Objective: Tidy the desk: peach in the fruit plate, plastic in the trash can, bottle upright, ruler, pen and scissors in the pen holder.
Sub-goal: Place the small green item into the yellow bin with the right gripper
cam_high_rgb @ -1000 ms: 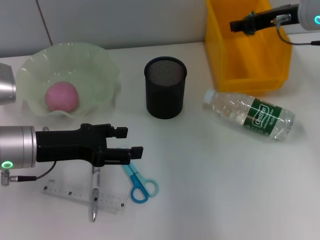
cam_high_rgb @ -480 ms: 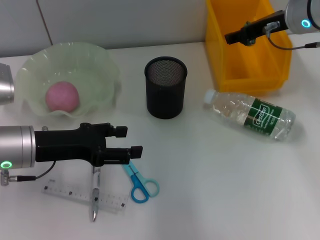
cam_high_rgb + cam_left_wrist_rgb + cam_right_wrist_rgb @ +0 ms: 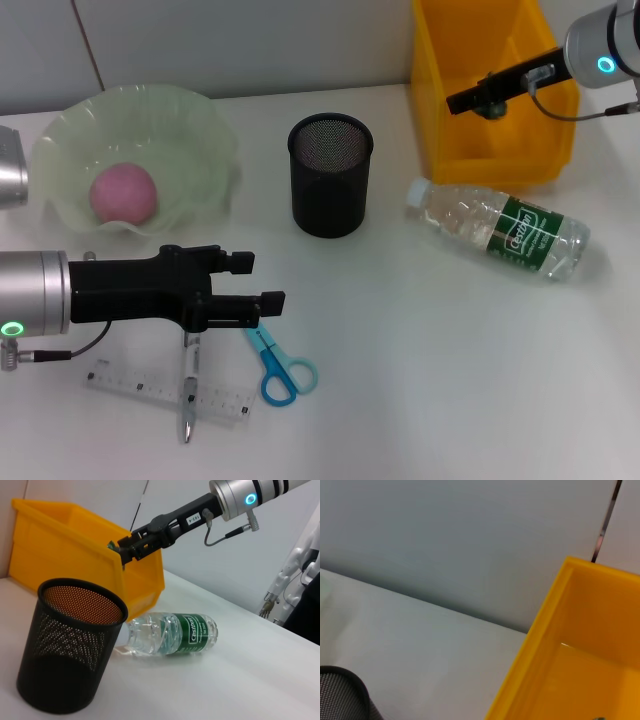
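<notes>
The pink peach (image 3: 124, 193) lies in the pale green fruit plate (image 3: 205, 130). A clear bottle (image 3: 500, 228) lies on its side right of the black mesh pen holder (image 3: 331, 175). Blue scissors (image 3: 280, 368), a clear ruler (image 3: 135, 388) and a pen (image 3: 189, 400) across it lie at the front left. My left gripper (image 3: 268, 282) hovers open just above the pen and scissors. My right gripper (image 3: 458, 100) hangs over the inside of the yellow trash can (image 3: 440, 120). The plastic is at my right gripper's fingertips. From the left wrist I see the pen holder (image 3: 70, 650), bottle (image 3: 170, 632) and right gripper (image 3: 120, 550).
The white desk runs to a grey wall behind. The yellow bin's wall (image 3: 555, 650) and a bit of the pen holder rim (image 3: 345, 680) show in the right wrist view. Open desk lies in front of the bottle.
My right gripper has moved over the bin's inside toward me and slightly left. The left arm and all desk objects have stayed put.
</notes>
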Robot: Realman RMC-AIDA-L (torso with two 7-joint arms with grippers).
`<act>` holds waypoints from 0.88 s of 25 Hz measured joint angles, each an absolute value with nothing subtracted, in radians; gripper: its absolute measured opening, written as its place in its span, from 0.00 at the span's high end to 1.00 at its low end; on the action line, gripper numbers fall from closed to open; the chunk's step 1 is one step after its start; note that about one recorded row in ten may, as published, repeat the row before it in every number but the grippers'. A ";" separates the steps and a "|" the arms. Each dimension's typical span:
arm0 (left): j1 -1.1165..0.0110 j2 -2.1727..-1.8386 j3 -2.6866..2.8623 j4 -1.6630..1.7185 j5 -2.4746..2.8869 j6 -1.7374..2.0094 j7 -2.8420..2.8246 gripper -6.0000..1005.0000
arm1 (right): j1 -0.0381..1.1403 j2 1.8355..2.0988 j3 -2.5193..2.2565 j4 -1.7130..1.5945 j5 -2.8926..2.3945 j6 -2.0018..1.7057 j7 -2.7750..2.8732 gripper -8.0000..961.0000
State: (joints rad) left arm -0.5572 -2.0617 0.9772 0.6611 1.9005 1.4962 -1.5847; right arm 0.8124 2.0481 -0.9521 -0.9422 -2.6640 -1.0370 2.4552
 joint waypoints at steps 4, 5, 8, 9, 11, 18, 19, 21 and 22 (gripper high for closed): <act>-0.559 -2.062 0.977 0.661 1.901 1.495 -1.584 0.19 | 0.806 2.050 -0.944 -0.950 -2.652 -1.044 2.453 0.15; -0.559 -2.062 0.977 0.661 1.901 1.495 -1.584 0.19 | 0.807 2.048 -0.944 -0.946 -2.652 -1.052 2.453 0.15; -0.559 -2.062 0.978 0.661 1.901 1.495 -1.584 0.19 | 0.800 2.045 -0.928 -0.953 -2.640 -1.060 2.453 0.15; -0.559 -2.062 0.978 0.661 1.901 1.495 -1.584 0.19 | 0.797 2.045 -0.925 -0.957 -2.633 -1.063 2.451 0.15; -0.558 -2.062 0.978 0.661 1.901 1.496 -1.583 0.19 | 0.796 2.043 -0.928 -0.963 -2.627 -1.090 2.447 0.15; -0.557 -2.061 0.978 0.661 1.901 1.499 -1.583 0.19 | 0.774 2.053 -0.936 -1.032 -2.672 -1.062 2.484 0.15; -0.557 -2.061 0.977 0.661 1.901 1.499 -1.583 0.19 | 0.777 2.054 -0.939 -1.033 -2.667 -1.081 2.473 0.15; -0.557 -2.062 0.977 0.661 1.901 1.499 -1.583 0.19 | 0.784 2.055 -0.943 -1.032 -2.643 -1.116 2.445 0.15; -0.557 -2.062 0.977 0.661 1.901 1.500 -1.583 0.19 | 0.786 2.056 -0.945 -1.036 -2.635 -1.124 2.440 0.15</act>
